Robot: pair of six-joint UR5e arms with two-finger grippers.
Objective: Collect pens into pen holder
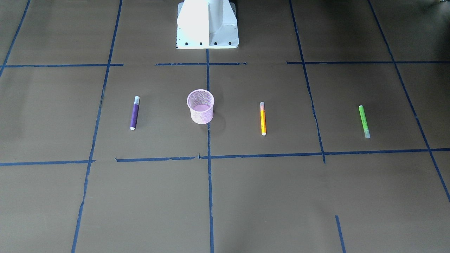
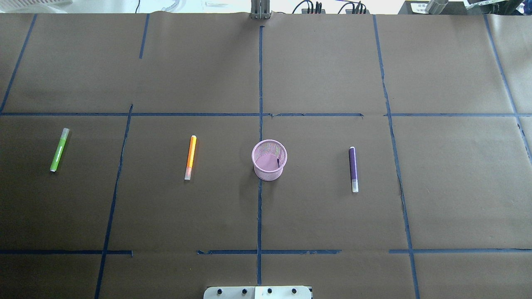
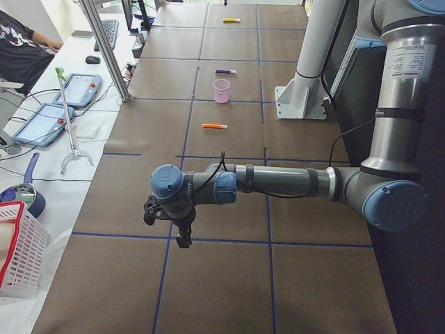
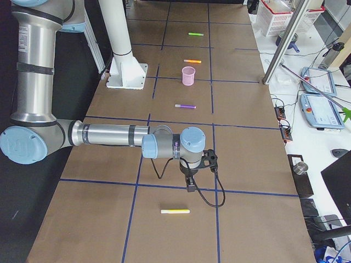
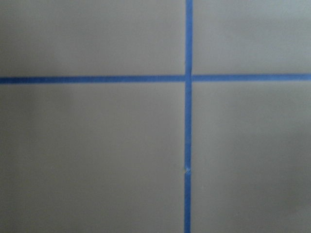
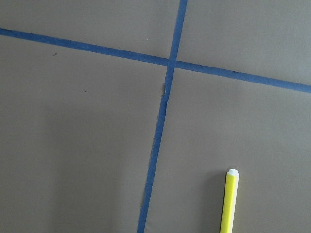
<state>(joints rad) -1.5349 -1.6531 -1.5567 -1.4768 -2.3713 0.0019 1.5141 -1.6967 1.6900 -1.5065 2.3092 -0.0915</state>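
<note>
You are looking at the pink mesh pen holder standing upright midway along the counter, its pink floor showing through the open mouth. The purple pen, orange pen and green pen are lying flat in one row with it, the green one nearest the left end edge. A yellow pen is lying toward the right end. The left tool and right tool are hovering low, and both are open and empty.
</note>
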